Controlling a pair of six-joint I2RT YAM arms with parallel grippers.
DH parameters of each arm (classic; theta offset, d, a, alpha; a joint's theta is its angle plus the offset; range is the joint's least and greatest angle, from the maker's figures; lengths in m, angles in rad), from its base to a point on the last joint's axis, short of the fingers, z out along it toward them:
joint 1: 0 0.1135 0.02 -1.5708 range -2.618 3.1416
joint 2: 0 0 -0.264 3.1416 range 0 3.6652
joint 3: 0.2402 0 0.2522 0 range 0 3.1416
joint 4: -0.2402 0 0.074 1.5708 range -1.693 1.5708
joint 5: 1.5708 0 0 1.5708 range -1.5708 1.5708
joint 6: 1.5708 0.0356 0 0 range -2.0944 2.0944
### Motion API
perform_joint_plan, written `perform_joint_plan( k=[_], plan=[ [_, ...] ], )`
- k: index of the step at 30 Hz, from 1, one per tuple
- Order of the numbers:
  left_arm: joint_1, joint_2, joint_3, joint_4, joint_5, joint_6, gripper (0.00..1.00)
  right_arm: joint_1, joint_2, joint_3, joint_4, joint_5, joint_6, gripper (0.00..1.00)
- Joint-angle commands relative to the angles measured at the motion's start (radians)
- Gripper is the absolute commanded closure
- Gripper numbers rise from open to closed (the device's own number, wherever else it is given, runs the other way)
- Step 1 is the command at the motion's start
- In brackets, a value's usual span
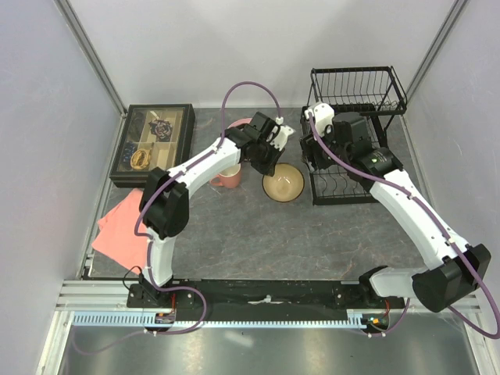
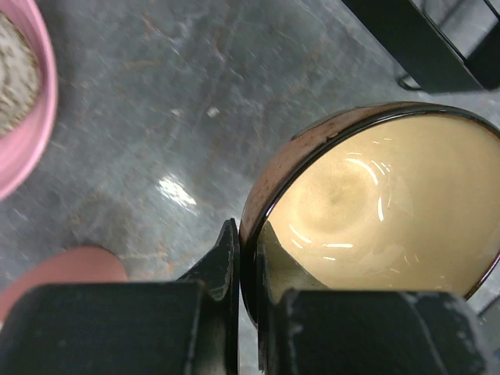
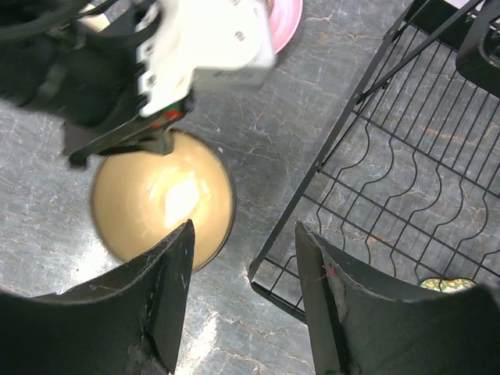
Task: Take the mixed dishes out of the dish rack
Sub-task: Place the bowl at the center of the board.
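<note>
The amber-brown bowl [image 1: 283, 184] with a cream inside is held up off the table left of the black wire dish rack [image 1: 355, 92]. My left gripper [image 1: 269, 164] is shut on the bowl's rim [image 2: 269, 183], one finger inside and one outside. My right gripper [image 3: 244, 228] is open and empty above the rack's front left corner [image 3: 291, 258], beside the bowl [image 3: 160, 199]. The salmon-pink mug [image 1: 228, 176] stands left of the bowl. The pink plate [image 2: 35, 117] holds the speckled plate [image 2: 9, 70] behind the left arm.
A dark tray of small items [image 1: 152, 141] stands at the back left. A folded salmon-pink cloth [image 1: 121, 226] lies at the left edge. The rack's lower tier [image 3: 406, 180] shows bare wire. Walls close in the table's sides.
</note>
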Motion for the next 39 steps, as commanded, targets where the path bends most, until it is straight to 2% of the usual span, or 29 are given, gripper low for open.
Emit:
perform_joint_plan(
  k=[1, 6, 12, 21, 39],
  plan=[
    [0.048, 0.046, 0.165, 0.023, 0.043, 0.035, 0.98, -0.004, -0.052, -0.006, 0.023, 0.011, -0.014, 0.38],
    [0.091, 0.14, 0.32, -0.048, 0.067, 0.077, 0.98, -0.002, -0.066, -0.015, 0.023, 0.021, -0.02, 0.37],
    [0.115, 0.244, 0.429, -0.105, 0.087, 0.123, 0.98, -0.007, -0.073, -0.026, 0.023, 0.021, -0.02, 0.37],
    [0.151, 0.295, 0.442, -0.106, 0.107, 0.131, 0.98, -0.012, -0.072, -0.029, 0.023, 0.018, -0.022, 0.36],
    [0.151, 0.349, 0.442, -0.109, 0.098, 0.135, 0.99, -0.022, -0.084, -0.053, 0.032, 0.004, -0.023, 0.35]
  ],
)
